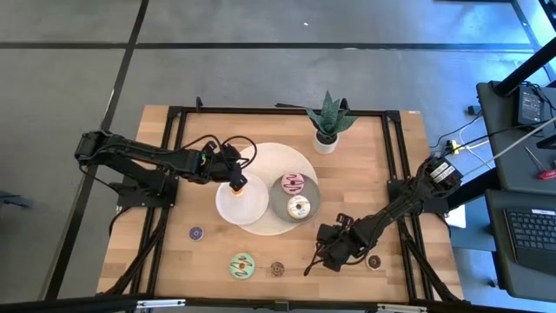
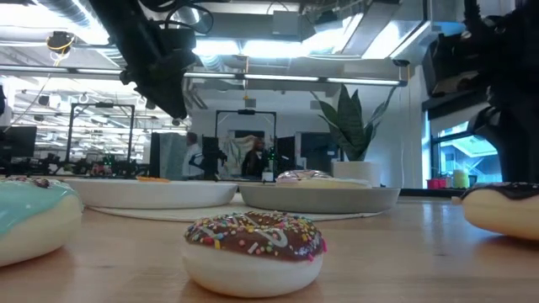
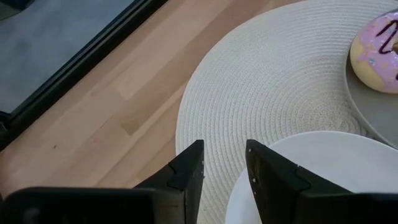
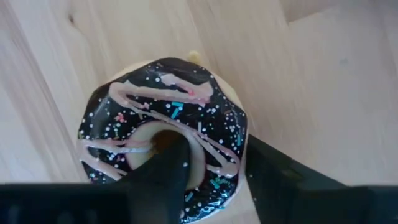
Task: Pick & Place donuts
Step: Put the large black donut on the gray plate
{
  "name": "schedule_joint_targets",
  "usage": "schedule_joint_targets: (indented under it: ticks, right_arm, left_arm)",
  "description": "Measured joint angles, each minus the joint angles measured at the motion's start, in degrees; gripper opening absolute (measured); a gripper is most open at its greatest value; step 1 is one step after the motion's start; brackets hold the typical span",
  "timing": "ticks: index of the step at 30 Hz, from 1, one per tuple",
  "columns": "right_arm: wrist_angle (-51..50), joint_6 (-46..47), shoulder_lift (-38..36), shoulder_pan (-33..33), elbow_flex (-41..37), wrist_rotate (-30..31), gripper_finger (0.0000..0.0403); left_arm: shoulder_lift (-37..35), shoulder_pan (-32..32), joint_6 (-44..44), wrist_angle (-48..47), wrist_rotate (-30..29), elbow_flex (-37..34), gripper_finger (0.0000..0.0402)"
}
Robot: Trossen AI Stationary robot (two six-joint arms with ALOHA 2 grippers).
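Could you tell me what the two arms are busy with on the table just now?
The right pincer is down over a dark-iced donut near the table's front right, one finger in its hole and one outside its rim. The left pincer hovers over the white plate, where an orange donut sits. Two more donuts rest on the grey plate; others lie on the wood.

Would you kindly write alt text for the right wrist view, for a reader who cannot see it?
A chocolate-iced donut with pink drizzle and sprinkles lies on the wooden table, left of centre in the view. The right gripper straddles its rim: one dark finger is in the hole, the other outside.
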Motion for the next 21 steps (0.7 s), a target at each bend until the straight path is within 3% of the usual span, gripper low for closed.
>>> schedule_joint_targets:
  ticks: [9,18,21]
  right_arm:
    - [-4.90,-7.64,-3.95,-4.47,1.95,-0.99,0.0063]
    - [-6.93,-24.96,-7.36,-17.00,2.89,12.91,0.0064]
    - [-5.39,-30.20,-7.35,-21.01,2.89,13.10,0.0068]
  left_arm:
    - [0.00,0.01,0.00,0.02,-0.05,0.00,0.0115]
    - [0.00,-0.01,0.00,0.12,-0.05,0.00,0.0112]
    - [0.00,-0.01,0.00,0.15,-0.05,0.00,0.0113]
